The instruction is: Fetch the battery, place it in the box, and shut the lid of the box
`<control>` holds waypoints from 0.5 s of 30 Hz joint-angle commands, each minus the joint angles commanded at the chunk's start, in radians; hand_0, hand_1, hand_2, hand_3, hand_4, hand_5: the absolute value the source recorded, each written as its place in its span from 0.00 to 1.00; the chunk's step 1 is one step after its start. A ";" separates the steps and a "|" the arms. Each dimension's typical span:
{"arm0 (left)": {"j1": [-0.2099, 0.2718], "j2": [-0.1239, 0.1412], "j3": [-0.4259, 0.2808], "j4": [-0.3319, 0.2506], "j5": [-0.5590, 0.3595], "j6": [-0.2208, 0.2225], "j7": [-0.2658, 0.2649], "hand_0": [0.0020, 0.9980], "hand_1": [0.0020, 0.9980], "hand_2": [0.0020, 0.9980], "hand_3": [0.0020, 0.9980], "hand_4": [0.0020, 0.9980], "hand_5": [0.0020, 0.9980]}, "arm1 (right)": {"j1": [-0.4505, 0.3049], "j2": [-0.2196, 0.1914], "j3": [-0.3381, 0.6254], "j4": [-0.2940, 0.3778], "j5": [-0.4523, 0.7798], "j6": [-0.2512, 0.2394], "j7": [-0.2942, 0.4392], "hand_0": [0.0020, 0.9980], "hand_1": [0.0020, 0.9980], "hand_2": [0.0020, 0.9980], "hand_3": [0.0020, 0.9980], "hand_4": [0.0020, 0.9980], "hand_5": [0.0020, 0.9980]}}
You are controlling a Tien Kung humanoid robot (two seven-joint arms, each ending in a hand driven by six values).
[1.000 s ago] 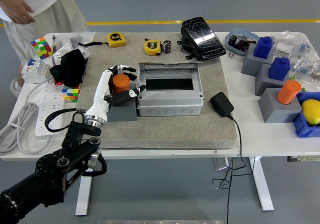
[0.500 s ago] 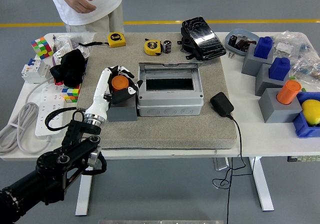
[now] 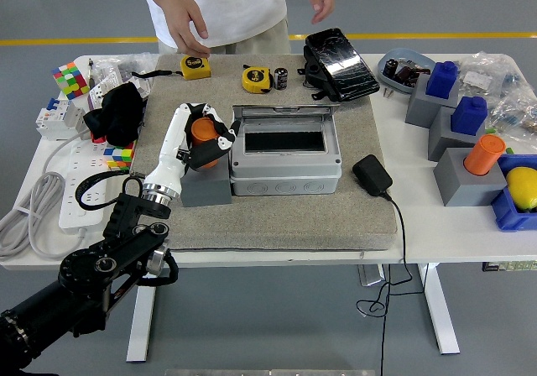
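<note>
An orange cylindrical battery (image 3: 203, 132) is lifted just above its grey holder block (image 3: 205, 188), with my left hand (image 3: 206, 134) shut on it. The hand's white forearm rises from the lower left. Right beside it stands the grey box (image 3: 285, 168), its lid (image 3: 281, 111) open and tilted back, the dark inside showing. My right arm is out of the picture.
A person stands at the far side, one hand (image 3: 186, 23) hovering over a yellow tape measure (image 3: 195, 65). A second tape measure (image 3: 256, 79), a black pouch (image 3: 339, 64), a black adapter (image 3: 372, 175), grey blocks with blue and orange batteries (image 3: 484, 154), a power strip (image 3: 84, 197).
My left hand has closed on the orange battery and raised it off the holder. The person has walked right along the far side, now behind the tape measures.
</note>
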 joint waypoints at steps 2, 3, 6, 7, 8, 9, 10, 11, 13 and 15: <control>-0.004 0.004 -0.006 -0.024 0.043 0.003 0.014 0.20 0.10 0.13 0.19 0.56 0.00 | -0.001 0.000 0.002 0.000 -0.001 0.000 0.001 0.65 0.70 0.73 0.77 1.00 0.66; -0.008 0.007 -0.008 -0.042 0.070 0.006 0.029 0.20 0.10 0.13 0.19 0.56 0.00 | -0.001 0.001 0.003 0.000 -0.001 0.000 0.002 0.65 0.70 0.73 0.77 1.00 0.66; -0.020 0.020 0.003 -0.103 0.185 0.012 0.099 0.20 0.10 0.13 0.19 0.56 0.00 | -0.003 0.002 0.008 0.000 -0.003 -0.001 0.003 0.65 0.70 0.73 0.77 1.00 0.66; -0.025 0.024 0.012 -0.127 0.229 0.012 0.135 0.20 0.10 0.13 0.19 0.56 0.00 | -0.004 0.002 0.009 0.000 -0.002 -0.001 0.004 0.65 0.70 0.73 0.77 1.00 0.66; -0.029 0.028 0.020 -0.145 0.268 0.011 0.164 0.19 0.10 0.13 0.19 0.58 0.00 | -0.004 0.002 0.009 0.000 -0.002 -0.001 0.004 0.65 0.70 0.73 0.77 1.00 0.66; -0.035 0.031 0.031 -0.166 0.309 0.010 0.196 0.19 0.10 0.13 0.19 0.58 0.00 | -0.005 0.001 0.010 0.000 -0.002 -0.001 0.004 0.65 0.70 0.73 0.77 1.00 0.66; -0.039 0.033 0.038 -0.178 0.347 0.010 0.226 0.19 0.10 0.13 0.19 0.58 0.00 | -0.005 0.001 0.011 0.000 -0.002 -0.001 0.004 0.65 0.70 0.73 0.77 1.00 0.66; -0.052 0.038 0.059 -0.204 0.392 0.009 0.266 0.19 0.10 0.13 0.19 0.58 0.00 | -0.004 0.001 0.012 -0.001 -0.002 -0.001 0.005 0.65 0.70 0.73 0.77 1.00 0.66; -0.069 0.042 0.086 -0.235 0.477 0.002 0.344 0.19 0.10 0.13 0.19 0.58 0.00 | -0.004 0.001 0.014 0.000 -0.003 -0.002 0.005 0.65 0.70 0.73 0.77 1.00 0.66; -0.092 0.043 0.121 -0.254 0.554 -0.004 0.407 0.19 0.10 0.13 0.19 0.60 0.00 | -0.003 0.002 0.016 0.000 -0.003 -0.002 0.006 0.65 0.70 0.73 0.77 1.00 0.66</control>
